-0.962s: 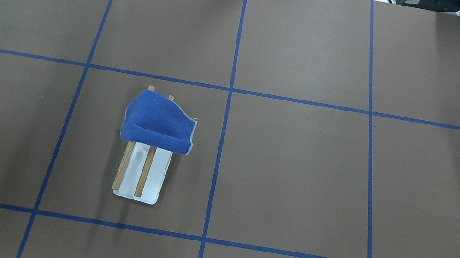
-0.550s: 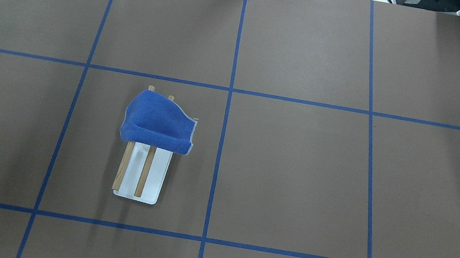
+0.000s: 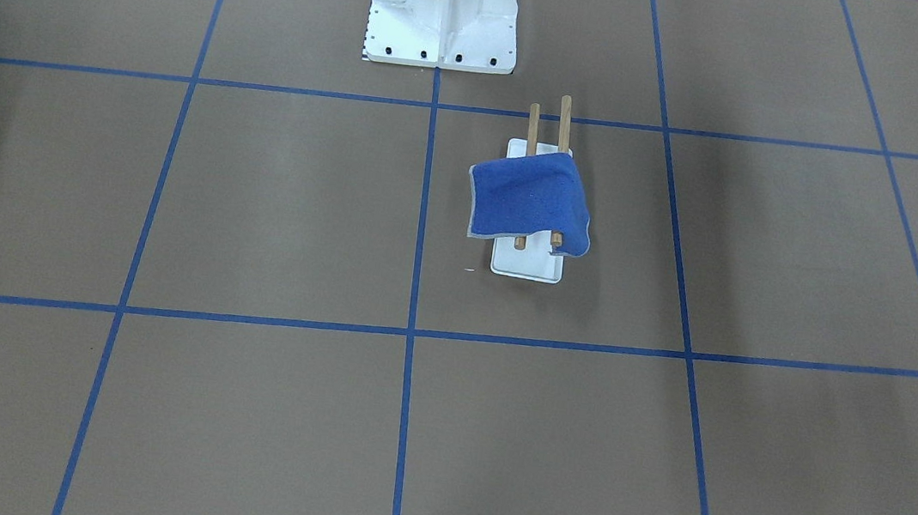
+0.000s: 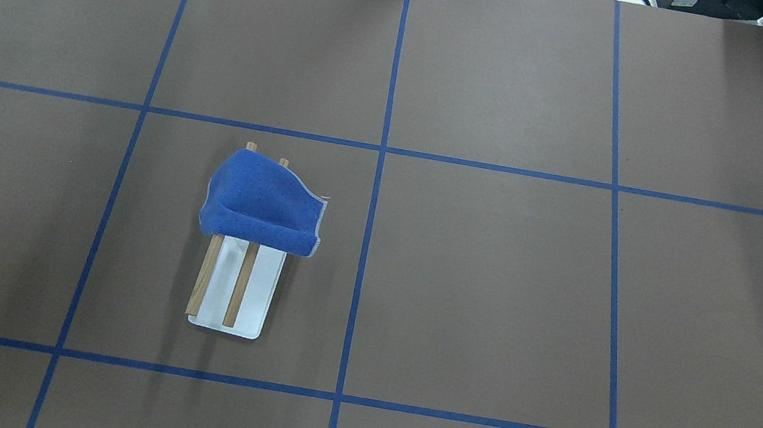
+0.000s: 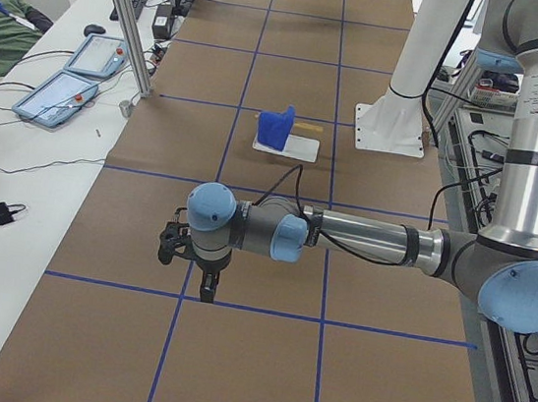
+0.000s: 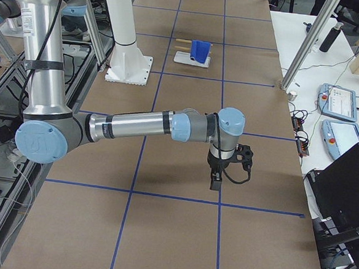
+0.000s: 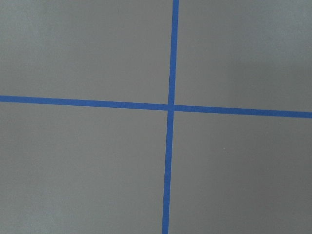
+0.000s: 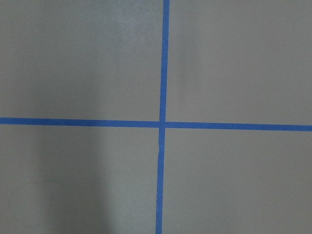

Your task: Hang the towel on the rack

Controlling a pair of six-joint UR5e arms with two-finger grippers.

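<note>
Front-facing: the towel (image 3: 528, 196) is draping over both dowels of the rack (image 3: 527, 270), with open table (image 3: 257, 209) lying all around. Overhead: the cloth is covering the dowels' far half, one edge overhanging the base plate. Exterior left: the left gripper (image 5: 206, 290) is hanging well apart from the towel, jaw state impossible to tell. Exterior right: the right gripper (image 6: 217, 181) is hanging likewise, jaws unreadable. Wrist views: blue tape lines (image 7: 170, 107) are crossing on brown paper.

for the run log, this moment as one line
towel: draped over rack | left end effector: away, state unclear | right end effector: away, state unclear | task: looks done
</note>
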